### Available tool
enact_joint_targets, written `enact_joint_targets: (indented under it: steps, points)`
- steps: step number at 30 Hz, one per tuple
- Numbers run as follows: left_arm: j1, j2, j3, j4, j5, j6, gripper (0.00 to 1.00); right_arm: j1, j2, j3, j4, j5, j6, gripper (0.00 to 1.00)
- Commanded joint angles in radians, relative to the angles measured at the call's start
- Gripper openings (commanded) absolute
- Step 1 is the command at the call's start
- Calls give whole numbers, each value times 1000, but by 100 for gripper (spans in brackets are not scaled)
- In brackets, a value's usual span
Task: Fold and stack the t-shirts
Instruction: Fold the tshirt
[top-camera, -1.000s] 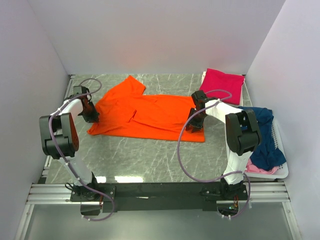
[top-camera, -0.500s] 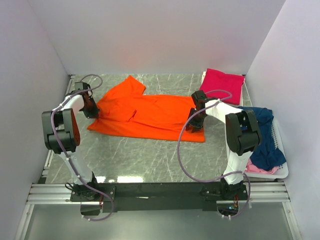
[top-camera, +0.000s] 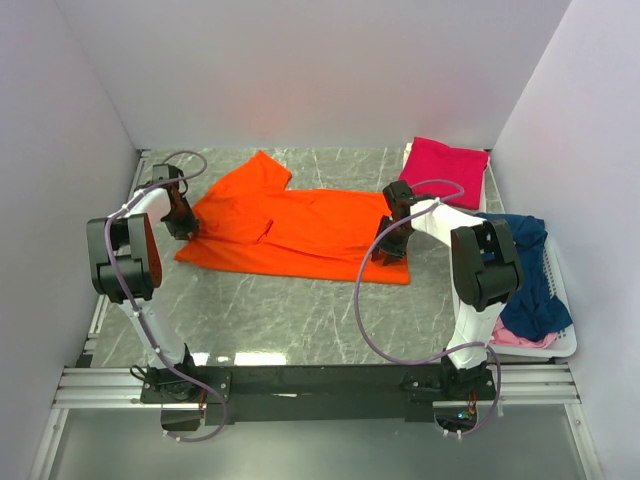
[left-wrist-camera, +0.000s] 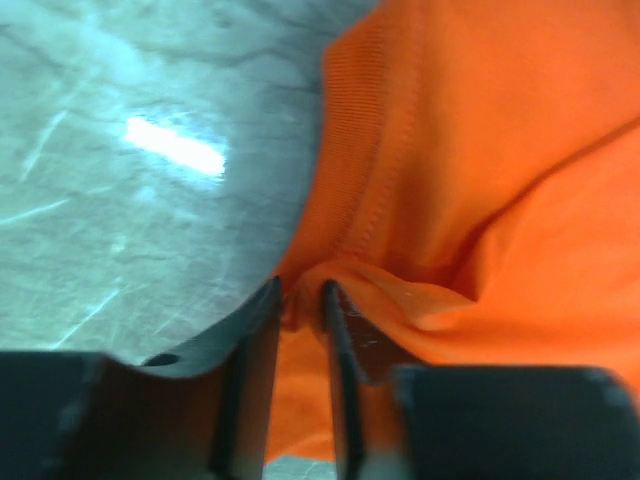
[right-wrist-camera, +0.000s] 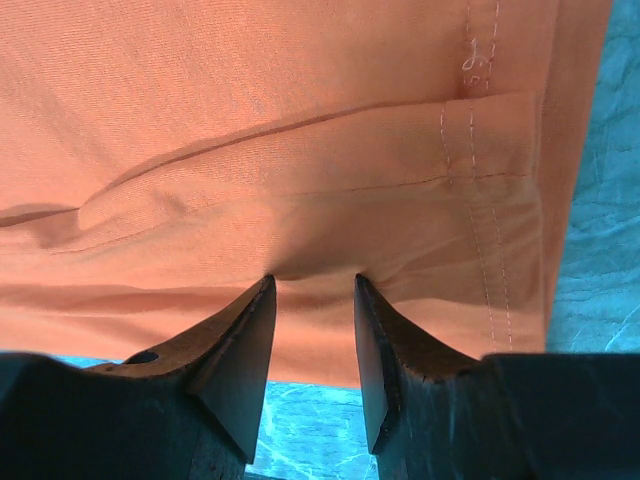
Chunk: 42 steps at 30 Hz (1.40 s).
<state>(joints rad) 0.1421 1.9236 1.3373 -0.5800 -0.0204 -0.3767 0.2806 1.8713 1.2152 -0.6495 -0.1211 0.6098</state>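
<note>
The bright orange t-shirt (top-camera: 300, 225) lies spread flat across the middle of the table. My left gripper (top-camera: 183, 228) is low at its left edge. In the left wrist view its jaws (left-wrist-camera: 301, 295) stand a narrow gap apart, open, with a loose fold of the orange cloth (left-wrist-camera: 500, 150) between the tips. My right gripper (top-camera: 388, 252) is at the shirt's near right corner. It is open, and both tips (right-wrist-camera: 314, 280) press down on the cloth (right-wrist-camera: 250, 120) beside the stitched hem. A folded magenta-pink t-shirt (top-camera: 445, 160) lies at the back right.
A white basket (top-camera: 562, 345) stands at the right edge, holding a navy blue t-shirt (top-camera: 525, 270) over a pale pink one (top-camera: 520, 338). White walls close in the table on three sides. Bare marble-patterned tabletop (top-camera: 290, 315) runs in front of the orange shirt.
My left gripper has moved a little towards the back along the shirt's left edge, and that edge has shifted with it. The right arm has stayed still.
</note>
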Motion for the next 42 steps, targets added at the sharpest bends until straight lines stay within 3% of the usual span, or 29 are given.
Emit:
enact_joint_targets:
  steps: [1,11,17,23,42]
  points:
    - [2,-38,19,-18,-96,-2,32,-18,20,-37,-22,80,-7,45]
    - [-61,-199,31,-47,-176,-39,46,-18,-1,15,-50,83,-33,45]
    - [-90,-285,-67,-63,-87,-91,47,-17,17,40,-53,72,-42,45]
    - [-90,-298,-185,-64,-16,-120,47,-17,9,30,-52,72,-48,45]
    - [25,-212,-279,29,-18,-82,47,-17,-31,-59,-10,78,-21,45]
